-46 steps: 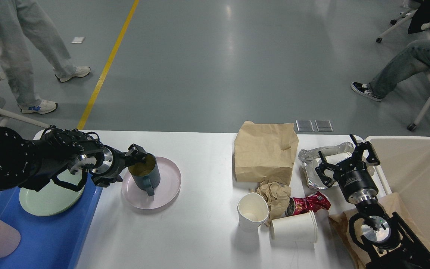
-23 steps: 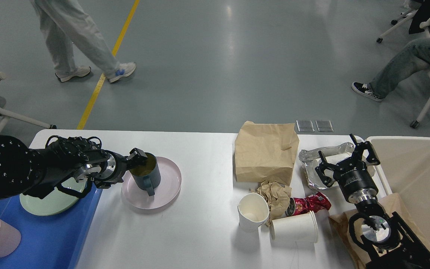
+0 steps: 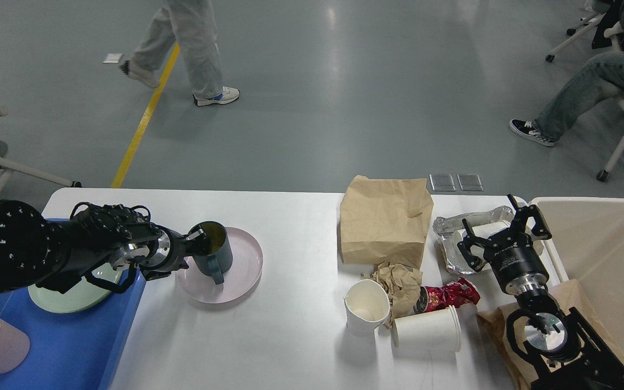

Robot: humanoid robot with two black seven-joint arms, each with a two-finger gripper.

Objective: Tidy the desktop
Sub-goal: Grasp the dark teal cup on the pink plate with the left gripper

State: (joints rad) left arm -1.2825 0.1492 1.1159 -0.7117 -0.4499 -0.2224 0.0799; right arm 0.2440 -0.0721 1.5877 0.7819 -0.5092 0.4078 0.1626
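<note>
Both tools: left (image 3: 197,238) at mug (image 3: 212,252) rim, open or closed unclear, right (image 3: 501,233) spread.

Left arm came in from the left edge, thick black segment near the edge, cabled wrist after it, reaching rightward and steeply down. Left pincer (image 3: 199,239) sat at its far end, small and dark, its fingers at the rim of the dark mug; whether they were open or closed was unclear. Right arm rose from the lower right corner, silver wrist joint below a black cylindrical body, pointing up and away. Right pincer (image 3: 502,233) had its two black fingers (image 3: 533,216) spread wide apart, tips pointing away from the head, nothing held between them
</note>
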